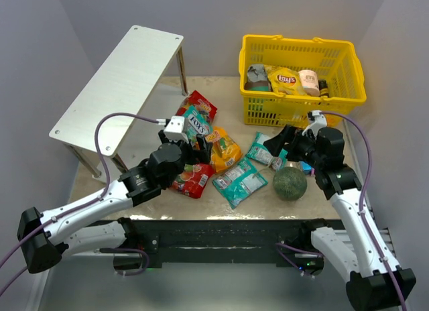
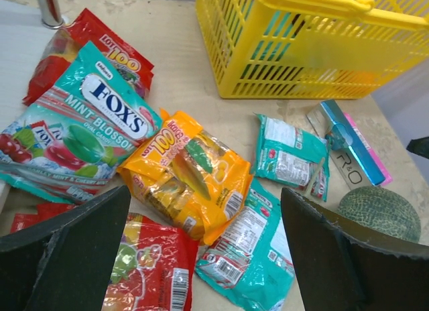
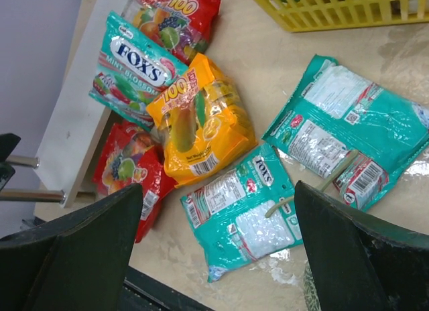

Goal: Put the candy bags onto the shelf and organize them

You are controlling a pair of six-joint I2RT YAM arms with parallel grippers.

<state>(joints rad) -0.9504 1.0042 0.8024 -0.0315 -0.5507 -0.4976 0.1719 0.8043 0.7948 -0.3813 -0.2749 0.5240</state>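
Observation:
Several candy bags lie in a loose heap on the table: a red one (image 1: 198,104), a teal Fox's one (image 1: 198,122), an orange one (image 1: 224,150), a second red one (image 1: 193,179) and two teal ones (image 1: 239,181) (image 1: 263,150). The white shelf (image 1: 117,83) stands at the back left with nothing on top. My left gripper (image 1: 194,145) hangs open over the orange bag (image 2: 188,170) and a teal bag (image 2: 258,251), holding nothing. Over the right side, my right gripper (image 1: 278,145) is open above a teal bag (image 3: 241,210).
A yellow basket (image 1: 301,76) with a Lay's chip bag (image 1: 283,78) and other items stands at the back right. A dark green ball (image 1: 289,182) rests by the right arm. A blue and pink pack (image 2: 348,143) lies in front of the basket.

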